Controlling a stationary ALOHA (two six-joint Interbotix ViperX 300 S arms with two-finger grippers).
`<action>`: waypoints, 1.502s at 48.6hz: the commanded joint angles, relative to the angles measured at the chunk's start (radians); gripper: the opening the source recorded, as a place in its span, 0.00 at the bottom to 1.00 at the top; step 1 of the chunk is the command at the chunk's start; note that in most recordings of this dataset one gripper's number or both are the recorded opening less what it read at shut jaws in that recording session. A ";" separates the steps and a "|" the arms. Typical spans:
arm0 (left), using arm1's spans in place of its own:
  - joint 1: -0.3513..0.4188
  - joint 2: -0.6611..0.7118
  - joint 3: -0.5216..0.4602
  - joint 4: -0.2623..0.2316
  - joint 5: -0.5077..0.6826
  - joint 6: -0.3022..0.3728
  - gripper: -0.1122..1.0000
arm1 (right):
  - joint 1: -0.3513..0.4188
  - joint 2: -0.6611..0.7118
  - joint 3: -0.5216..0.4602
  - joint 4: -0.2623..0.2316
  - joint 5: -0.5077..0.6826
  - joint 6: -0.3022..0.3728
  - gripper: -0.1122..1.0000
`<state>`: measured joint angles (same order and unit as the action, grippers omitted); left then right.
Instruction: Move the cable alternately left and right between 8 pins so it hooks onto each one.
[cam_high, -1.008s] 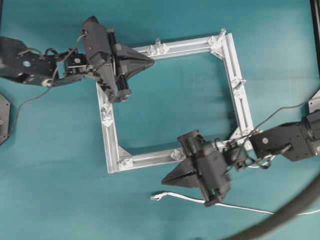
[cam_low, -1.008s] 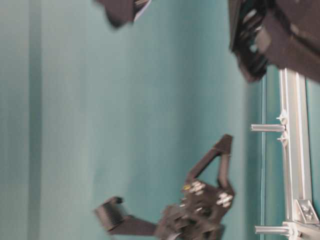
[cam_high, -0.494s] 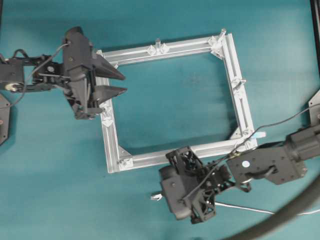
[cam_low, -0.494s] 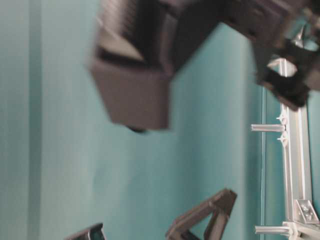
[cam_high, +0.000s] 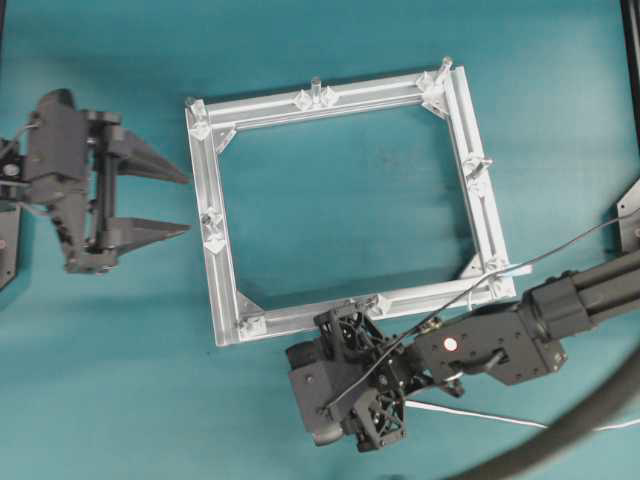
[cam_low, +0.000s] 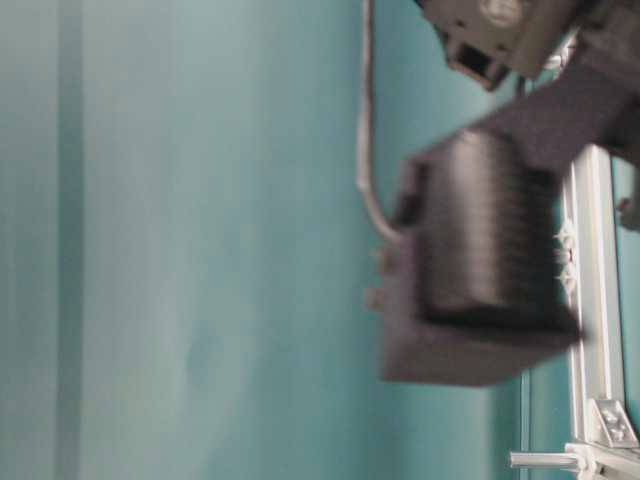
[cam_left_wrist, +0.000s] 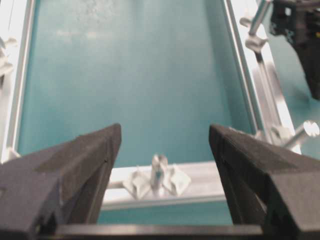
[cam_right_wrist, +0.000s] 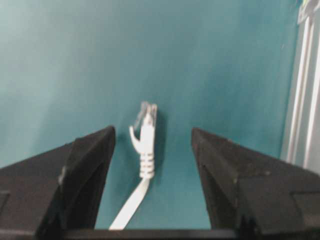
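From overhead, the square frame (cam_high: 340, 205) sits mid-picture on the teal worktop (cam_high: 120, 350), its pins (cam_high: 315, 85) standing bare at the corners and side middles; no cable is hooked on any of them yet. The left gripper (cam_high: 185, 205) is drawing back toward the left edge, jaws spread wide and empty, pointing at the frame's left rail. The right gripper (cam_high: 330, 415) hangs below the frame's lower rail, its body hiding the jaws here. The cable (cam_high: 480, 415) trails out from under it toward the lower right.

The table-level view is mostly a blurred dark arm; one pin (cam_low: 535, 460) shows at the lower right.

On the left wrist camera, the left gripper (cam_left_wrist: 165, 150) is released, with a pin (cam_left_wrist: 159, 167) framed between the jaws beyond them.

On the right wrist camera, the right gripper (cam_right_wrist: 152, 145) is open too, straddling the cable's plug (cam_right_wrist: 146, 137), which lies flat on the worktop, untouched. That looks like a line-up for a pinch near the plug.
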<state>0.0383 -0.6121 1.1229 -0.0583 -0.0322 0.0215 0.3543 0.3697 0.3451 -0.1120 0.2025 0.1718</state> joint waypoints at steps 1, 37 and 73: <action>-0.005 -0.063 0.021 0.003 0.005 0.002 0.76 | 0.006 -0.005 -0.026 0.002 0.011 0.002 0.66; -0.003 -0.469 0.158 0.003 0.224 -0.037 0.76 | 0.035 -0.218 0.031 -0.005 0.146 0.057 0.23; -0.003 -0.594 0.198 0.003 0.281 -0.035 0.75 | 0.009 -0.334 0.170 -0.617 0.503 1.339 0.23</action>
<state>0.0368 -1.2088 1.3300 -0.0568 0.2577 -0.0061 0.3866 0.0245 0.5308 -0.7056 0.7118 1.4634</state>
